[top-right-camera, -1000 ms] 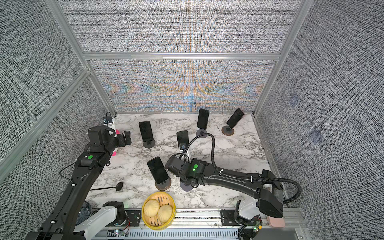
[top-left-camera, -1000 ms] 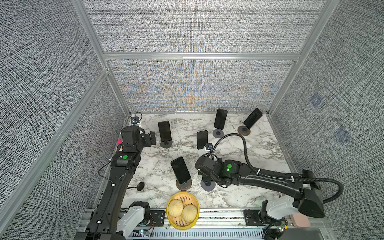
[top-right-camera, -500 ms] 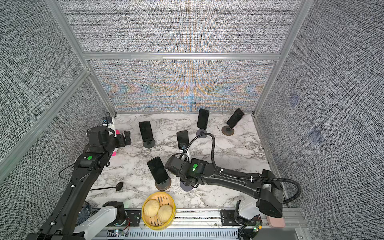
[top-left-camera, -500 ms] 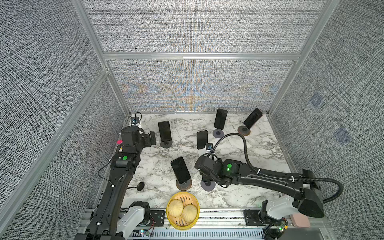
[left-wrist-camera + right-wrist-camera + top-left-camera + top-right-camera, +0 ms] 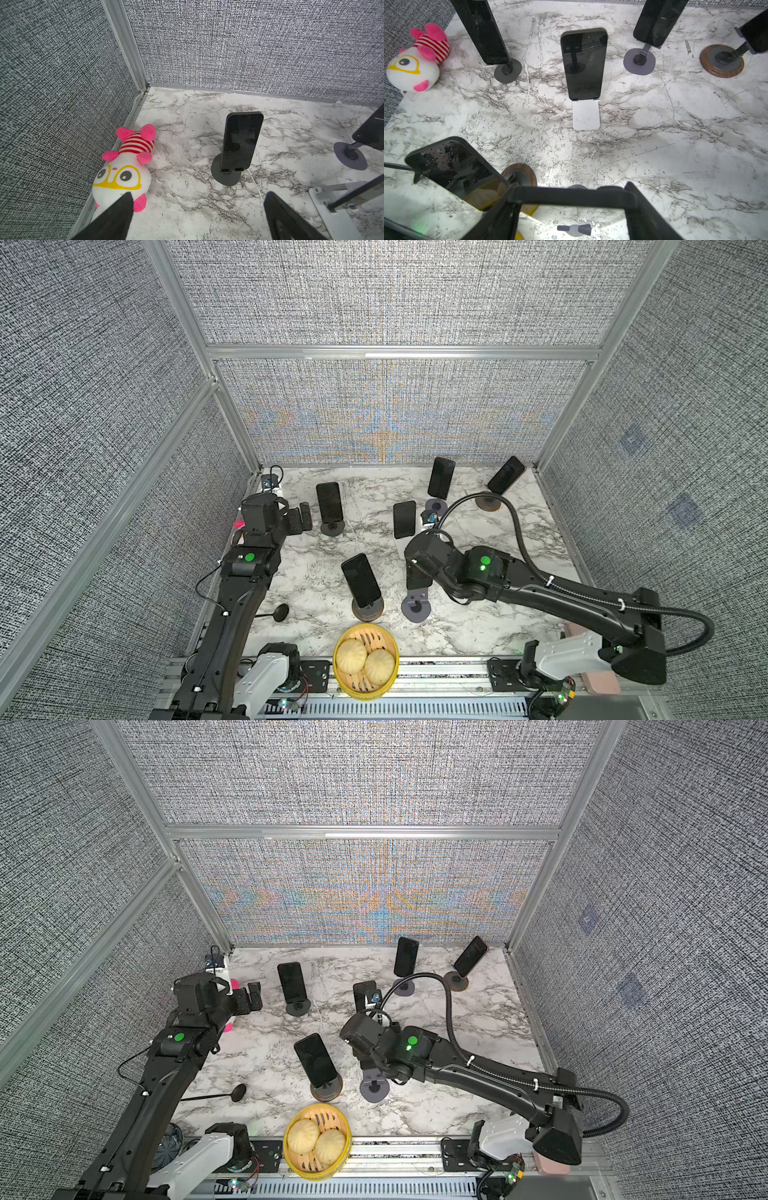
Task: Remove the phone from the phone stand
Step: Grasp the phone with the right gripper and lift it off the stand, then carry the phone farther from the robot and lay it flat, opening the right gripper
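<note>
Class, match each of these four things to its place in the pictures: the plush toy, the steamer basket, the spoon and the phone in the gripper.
Things
1. white plush toy with pink ears and red-striped cap
2. yellow bamboo steamer basket
3. black long-handled spoon
4. black phone clamped in the right gripper

Places
A. at the grey round stand
B. front edge of the marble table, middle
C. against the side wall, towards the back corner
D. front left part of the marble

Pairs: 1-C, 2-B, 3-D, 4-A
</note>
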{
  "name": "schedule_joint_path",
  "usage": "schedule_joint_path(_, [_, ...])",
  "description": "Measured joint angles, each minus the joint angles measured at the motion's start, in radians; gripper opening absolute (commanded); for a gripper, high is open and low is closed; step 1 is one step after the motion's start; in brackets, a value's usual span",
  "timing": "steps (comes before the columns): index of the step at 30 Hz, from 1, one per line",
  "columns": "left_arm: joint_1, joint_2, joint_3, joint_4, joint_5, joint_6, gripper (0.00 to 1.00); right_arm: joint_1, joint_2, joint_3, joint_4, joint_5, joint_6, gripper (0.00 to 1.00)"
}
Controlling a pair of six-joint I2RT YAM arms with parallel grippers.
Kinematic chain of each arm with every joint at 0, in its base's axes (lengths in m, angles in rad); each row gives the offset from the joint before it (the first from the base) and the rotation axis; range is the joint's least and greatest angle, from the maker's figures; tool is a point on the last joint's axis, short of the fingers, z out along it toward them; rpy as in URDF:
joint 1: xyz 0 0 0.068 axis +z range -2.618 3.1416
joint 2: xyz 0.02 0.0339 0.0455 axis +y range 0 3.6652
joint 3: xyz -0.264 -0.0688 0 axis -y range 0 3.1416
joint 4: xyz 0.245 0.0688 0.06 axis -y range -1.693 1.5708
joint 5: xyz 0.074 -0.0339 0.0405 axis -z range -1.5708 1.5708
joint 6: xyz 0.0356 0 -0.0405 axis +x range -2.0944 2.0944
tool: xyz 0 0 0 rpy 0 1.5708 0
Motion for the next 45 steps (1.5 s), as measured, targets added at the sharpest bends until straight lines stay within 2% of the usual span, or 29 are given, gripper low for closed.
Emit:
schedule_joint_path(6, [0.0, -0.003, 0.0, 0.0, 0.0, 0.0, 0.99, -0.188, -0.072, 0.031, -0.075, -0.14, -0.076, 0.67])
schedule_joint_path(9, [0.0, -0.005, 0.0, 0.001, 0.0, 0.0, 0.99, -0.316, -0.066, 0.077, -0.139, -0.217, -0.138, 0.67])
schedule_joint_path(12, [0.0, -0.006, 0.0, 0.001, 0.0, 0.0, 0.99, -0.462, -0.024, 0.125, -0.209, -0.277, -0.226, 0.67])
schedule_joint_path(17, [0.0, -0.018, -0.004, 0.001, -0.005, 0.0, 0.99, -0.713, 0.046, 0.106, -0.257, -0.431, -0.413, 0.65])
schedule_joint_path(24, [0.0, -0.05, -0.021, 0.022, -0.014, 0.0, 0.99, -0.943, 0.243, 0.127, -0.249, -0.572, -0.587, 0.64])
schedule_joint_path(32, [0.0, -0.048, -0.021, 0.023, -0.01, -0.001, 0.99, -1.03, 0.463, 0.177, -0.23, -0.623, -0.684, 0.63])
schedule_joint_path(45, [0.0, -0.053, -0.03, 0.024, -0.016, -0.008, 0.99, -1.04, 0.695, 0.244, -0.138, -0.537, -0.706, 0.62])
